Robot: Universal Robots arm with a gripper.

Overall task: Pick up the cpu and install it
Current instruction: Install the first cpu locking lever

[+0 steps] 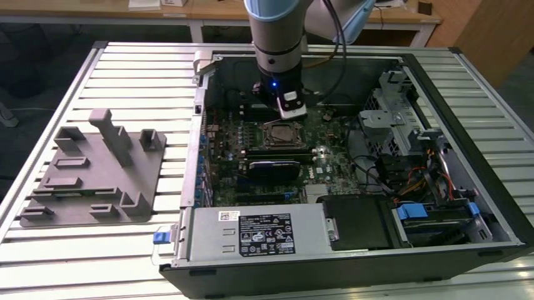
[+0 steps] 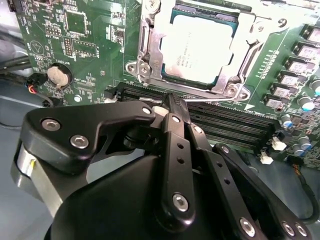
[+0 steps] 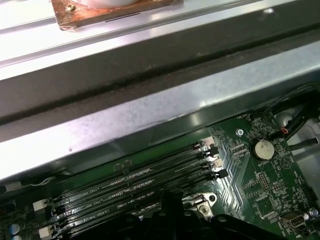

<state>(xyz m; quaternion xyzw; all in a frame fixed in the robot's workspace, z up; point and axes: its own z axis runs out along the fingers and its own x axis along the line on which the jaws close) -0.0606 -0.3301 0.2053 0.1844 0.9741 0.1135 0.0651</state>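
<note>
Silver-grey, shiny square cpu (image 2: 197,47) with thin pale rim, seated flat in the metal-framed socket (image 2: 150,55) on the green motherboard (image 2: 75,45); at 6 o'clock of it the black gripper (image 2: 167,107), jaws pinched together, holding nothing

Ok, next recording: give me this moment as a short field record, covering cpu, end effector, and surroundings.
cpu: silver-topped chip seated in the motherboard socket, metal frame around it
end effector: fingers closed together, holding nothing, hanging over the memory slots beside the socket
arm position: above the open computer case, over the motherboard
fixture: grey plastic block on the table at the exterior view's left, a memory stick in it
</note>
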